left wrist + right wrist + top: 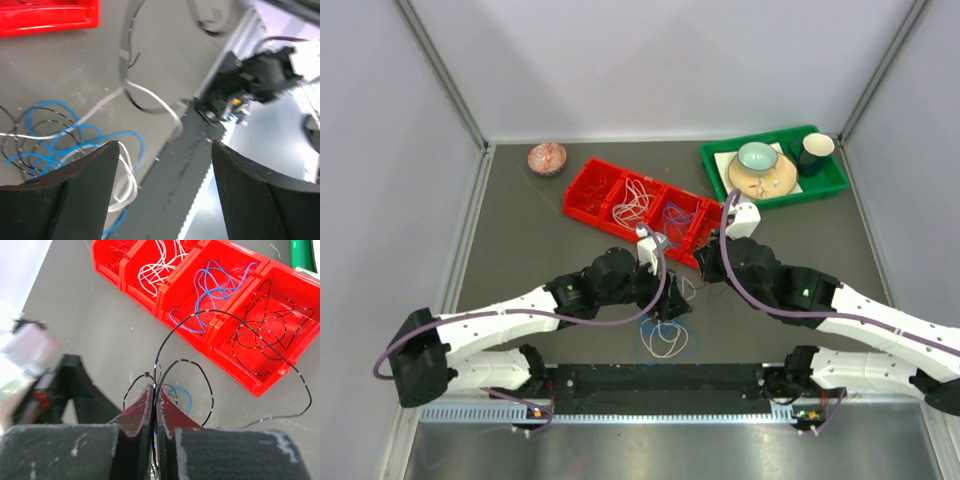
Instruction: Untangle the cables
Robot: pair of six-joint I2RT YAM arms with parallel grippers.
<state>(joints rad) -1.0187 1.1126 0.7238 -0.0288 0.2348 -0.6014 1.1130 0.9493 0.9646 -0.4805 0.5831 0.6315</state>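
Top external layout: the red tray (585, 200) lies slanted at 12 o'clock from the middle of the table (520, 250). The green tray (825, 185) is at 2 o'clock, and a reddish round object (547, 158) sits at 10 o'clock, apart from both.
Green tray contents: a teal bowl (757, 156) rests on a tan plate (770, 182), with a dark cup (813, 150) at the bowl's 3 o'clock.
Unsorted cables: a loose pile (668, 342) of blue, white and black cables lies on the table at 6 o'clock from the two wrists, just short of the black strip (660, 378) at the near edge.
Sorted cables: in the right wrist view, white cables (160, 260), blue cables (215, 282) and black cables (265, 330) each lie in their own compartment of the red tray.
Left tool: the left gripper (164, 145) has its jaws wide apart with nothing between them. The loose pile is at 9 o'clock in its view.
Right tool: the right gripper (154, 397) is pinched closed on a black cable (156, 360), which rises from the fingertips and arcs toward 2 o'clock over the tray.
In the way: from above, the left arm and its purple hose (610, 322) cover the pile's far part. A blurred grey-white cable (145, 97) hangs across the left wrist view at 12 o'clock.
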